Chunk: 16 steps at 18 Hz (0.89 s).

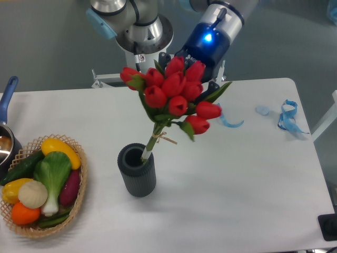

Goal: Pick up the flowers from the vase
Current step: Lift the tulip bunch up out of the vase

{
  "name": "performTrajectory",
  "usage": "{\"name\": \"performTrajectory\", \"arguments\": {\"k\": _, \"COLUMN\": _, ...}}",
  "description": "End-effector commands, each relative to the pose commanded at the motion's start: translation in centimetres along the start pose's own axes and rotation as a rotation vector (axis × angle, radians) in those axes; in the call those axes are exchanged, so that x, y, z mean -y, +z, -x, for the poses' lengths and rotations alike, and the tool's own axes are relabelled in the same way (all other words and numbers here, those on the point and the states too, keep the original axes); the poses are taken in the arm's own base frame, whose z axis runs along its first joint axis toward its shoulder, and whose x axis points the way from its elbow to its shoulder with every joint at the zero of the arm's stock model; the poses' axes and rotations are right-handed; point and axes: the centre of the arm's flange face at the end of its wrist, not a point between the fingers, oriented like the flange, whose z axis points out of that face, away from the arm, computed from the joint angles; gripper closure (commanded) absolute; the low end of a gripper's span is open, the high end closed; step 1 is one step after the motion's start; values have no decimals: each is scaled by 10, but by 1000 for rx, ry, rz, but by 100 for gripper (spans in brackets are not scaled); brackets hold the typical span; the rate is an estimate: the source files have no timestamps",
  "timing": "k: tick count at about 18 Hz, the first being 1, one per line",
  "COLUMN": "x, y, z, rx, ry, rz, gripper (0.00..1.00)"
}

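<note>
The flowers (174,92), a bunch of red tulip buds with green leaves and stems tied with thin twine, stand in the vase (137,171) and lean up to the right. The vase is a short dark grey ribbed cylinder near the middle of the white table. My gripper (210,85) comes down from the back right with a blue light on its wrist. It sits just behind the flower heads. The buds hide its fingers, so I cannot tell whether it is open or shut, or whether it touches the flowers.
A woven basket (79,182) of vegetables sits at the front left. A pot with a blue handle (6,100) is at the left edge. Blue ribbon pieces (287,116) lie at the right. The robot base (139,31) stands behind the table.
</note>
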Motion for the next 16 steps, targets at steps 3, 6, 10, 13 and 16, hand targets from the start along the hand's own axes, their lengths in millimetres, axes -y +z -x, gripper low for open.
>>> {"name": "performTrajectory", "arguments": {"k": 3, "x": -2, "y": 9, "z": 22, "rx": -5, "ry": -2, "rz": 5, "gripper": 68}}
{"name": "performTrajectory", "arguments": {"k": 6, "x": 3, "y": 15, "z": 40, "rx": -4, "ry": 3, "rz": 7, "gripper": 68}}
{"name": "performTrajectory", "arguments": {"k": 10, "x": 4, "y": 19, "z": 57, "rx": 5, "ry": 20, "rz": 17, "gripper": 68}}
{"name": "performTrajectory", "arguments": {"k": 13, "x": -5, "y": 19, "z": 62, "rx": 14, "ry": 34, "rz": 28, "gripper": 68}}
{"name": "performTrajectory", "arguments": {"k": 16, "x": -9, "y": 19, "z": 66, "rx": 35, "ry": 51, "rz": 53, "gripper": 68}}
